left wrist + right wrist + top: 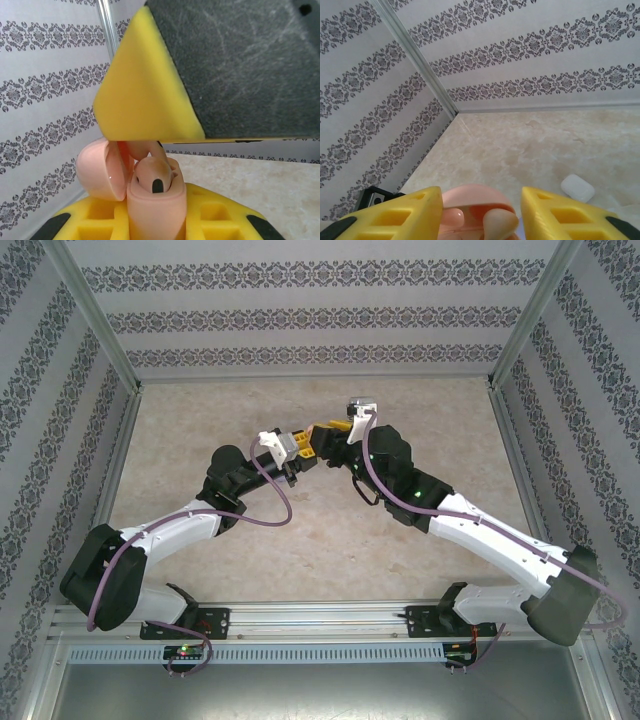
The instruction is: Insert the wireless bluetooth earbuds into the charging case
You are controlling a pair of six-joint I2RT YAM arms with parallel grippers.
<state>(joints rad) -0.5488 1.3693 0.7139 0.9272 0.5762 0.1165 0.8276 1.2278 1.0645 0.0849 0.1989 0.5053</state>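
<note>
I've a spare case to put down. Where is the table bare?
Bare: the table strip between left arm and left wall; the near middle, from that arm to the right arm, beyond the rail; the right back corner. Crowded: centre-back, where the left gripper holds the pink case under the right gripper; a white case lies nearby.

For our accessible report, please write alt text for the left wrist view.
An open pale pink charging case stands clamped in the left gripper, with two pink earbuds inside. One finger of the right gripper, yellow with a dark pad, hangs just above, before patterned wallpaper.
</note>
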